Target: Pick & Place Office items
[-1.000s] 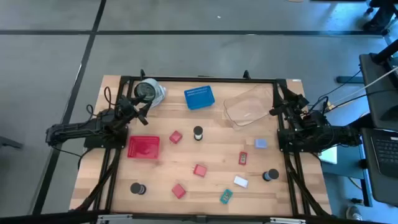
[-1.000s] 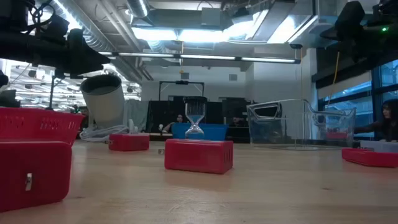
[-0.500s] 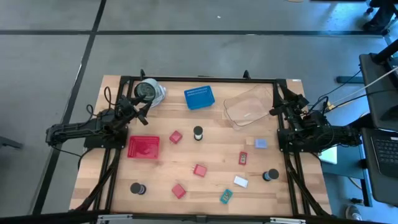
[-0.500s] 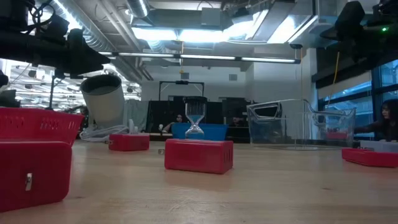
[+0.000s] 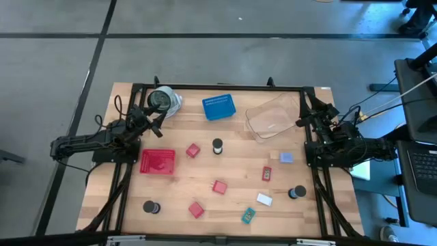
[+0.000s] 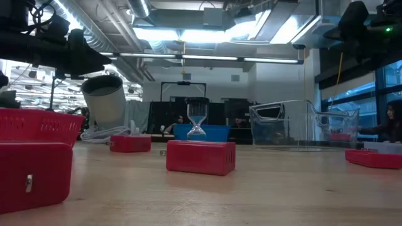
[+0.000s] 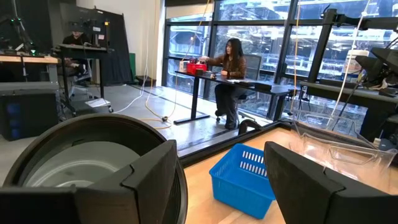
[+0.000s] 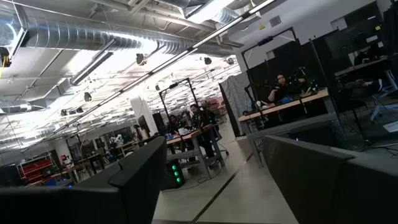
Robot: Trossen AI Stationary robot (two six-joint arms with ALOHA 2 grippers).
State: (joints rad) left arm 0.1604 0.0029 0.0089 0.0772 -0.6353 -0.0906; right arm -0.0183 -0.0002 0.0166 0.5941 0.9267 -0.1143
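Note:
The office items lie scattered on the wooden table. The red cubes [image 5: 193, 150] [image 5: 219, 186] [image 5: 196, 209] and black-capped hourglasses [image 5: 218, 145] [image 5: 151, 206] [image 5: 296, 193] sit toward the middle and near edge. Right of centre rest the flat blocks: light-blue [image 5: 287, 157], red [image 5: 267, 173], white [image 5: 264, 199] and teal [image 5: 248, 216]. My left gripper [image 5: 154, 116] [image 7: 221, 186] is open at the far left, beside the grey-and-white bin [image 5: 162, 101]. My right gripper [image 5: 304, 121] [image 8: 217, 186] is open at the far right, by the clear tub [image 5: 273, 117].
A red tray [image 5: 158, 161] lies left of centre and a blue basket [image 5: 218, 107] sits at the far edge. The black arm frames run along the left and right table sides. In the low view a red cube [image 6: 201, 156] stands close. People sit in the room beyond.

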